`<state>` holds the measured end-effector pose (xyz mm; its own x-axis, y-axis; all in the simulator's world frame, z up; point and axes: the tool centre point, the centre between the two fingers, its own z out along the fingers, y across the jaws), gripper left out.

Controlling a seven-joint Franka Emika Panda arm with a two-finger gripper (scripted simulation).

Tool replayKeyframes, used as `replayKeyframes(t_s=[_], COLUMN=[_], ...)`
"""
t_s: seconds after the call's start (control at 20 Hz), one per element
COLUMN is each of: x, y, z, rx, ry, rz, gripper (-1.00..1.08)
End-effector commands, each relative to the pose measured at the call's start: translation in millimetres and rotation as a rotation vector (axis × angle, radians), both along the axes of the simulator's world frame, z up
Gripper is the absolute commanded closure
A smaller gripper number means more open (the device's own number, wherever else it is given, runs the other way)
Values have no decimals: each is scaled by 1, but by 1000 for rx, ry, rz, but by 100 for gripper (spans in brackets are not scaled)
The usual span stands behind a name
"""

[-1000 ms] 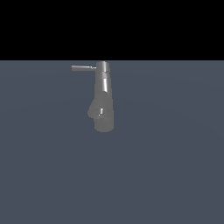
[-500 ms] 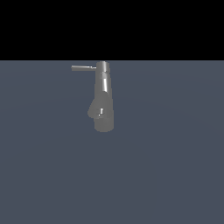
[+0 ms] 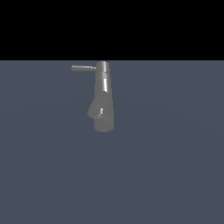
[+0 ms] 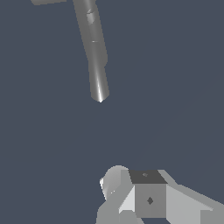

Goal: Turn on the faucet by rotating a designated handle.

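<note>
The grey metallic faucet (image 3: 104,100) stands on the dark floor in the exterior view, with a rounded bulge and stubby spout low on its body. The handle (image 3: 83,68) is a thin grey rod that projects from the cap toward the exterior view's left. No gripper shows in the exterior view. In the wrist view the faucet (image 4: 94,48) shows as a long tapered body, with a bit of the handle (image 4: 48,1) at the picture's edge. My gripper (image 4: 131,186) shows only in part, well apart from the faucet and touching nothing. I cannot tell how its jaws stand.
A flat dark grey-blue floor (image 3: 166,166) spreads all around the faucet. A black band fills the background above it in the exterior view. No other objects are in view.
</note>
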<state>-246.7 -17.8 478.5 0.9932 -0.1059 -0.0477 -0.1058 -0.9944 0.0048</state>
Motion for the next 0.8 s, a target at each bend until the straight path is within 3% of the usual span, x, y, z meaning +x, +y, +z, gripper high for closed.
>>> replayKeyframes(t_s=[0.0, 0.3, 0.75], x=[8, 36, 96], y=[1, 6, 20], z=[0, 1, -7], rx=[3, 11, 22], ry=[1, 3, 13], rz=[-25, -117, -316], gripper=[108, 108, 108])
